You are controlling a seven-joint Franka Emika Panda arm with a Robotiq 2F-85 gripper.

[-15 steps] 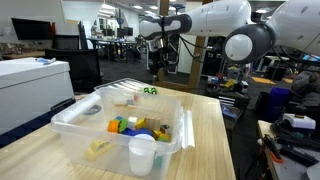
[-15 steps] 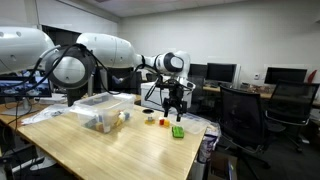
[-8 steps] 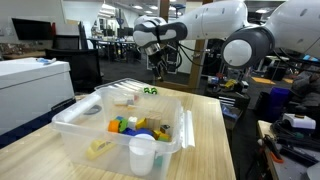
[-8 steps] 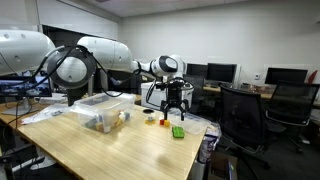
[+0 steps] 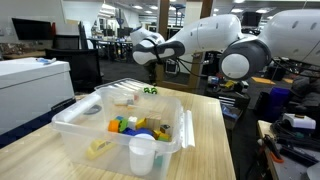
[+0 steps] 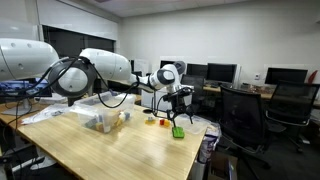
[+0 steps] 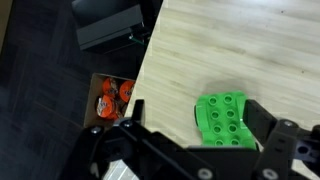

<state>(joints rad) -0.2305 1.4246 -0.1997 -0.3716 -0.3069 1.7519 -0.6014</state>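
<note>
The tool (image 7: 192, 108) was wide open and held nothing. It hung just over the green toy block (image 7: 222, 118), which lay flat on the tabletop (image 7: 230, 45) near its edge. The block was not gripped or lifted yet.

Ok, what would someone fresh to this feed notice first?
The green building brick near the wooden table's edge in the wrist view, framed by the open jaws. Next, in an exterior view, the clear plastic bin of coloured blocks with a white cup at its near edge.
</note>
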